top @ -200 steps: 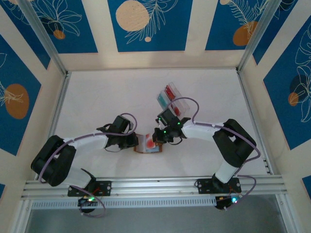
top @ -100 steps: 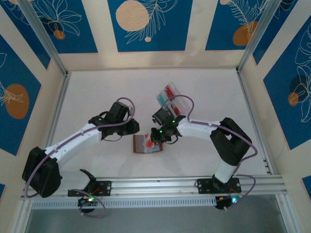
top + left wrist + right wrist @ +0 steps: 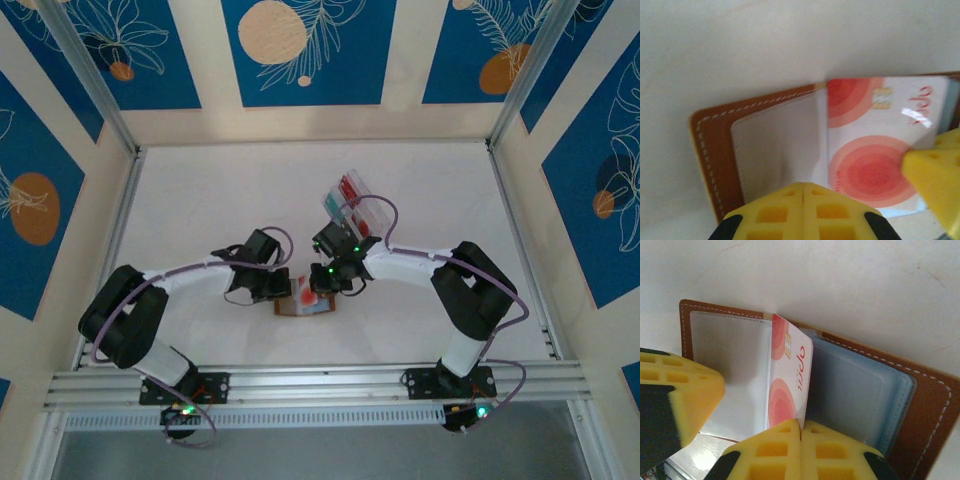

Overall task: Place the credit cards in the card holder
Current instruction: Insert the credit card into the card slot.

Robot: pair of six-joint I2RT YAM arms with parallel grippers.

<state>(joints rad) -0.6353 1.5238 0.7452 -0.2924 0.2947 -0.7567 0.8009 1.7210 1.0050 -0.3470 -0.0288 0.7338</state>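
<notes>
The only writing I see is a red cursive mark (image 3: 917, 105) on the pale edge of the red card (image 3: 875, 150), upper right in my left wrist view; I cannot read its letters.

left gripper (image 3: 270, 285) | swung back down to card holder (image 3: 301, 306) left edge | arm folded in

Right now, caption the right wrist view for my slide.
Right gripper pinches a red credit card on edge over the open card holder.
</notes>
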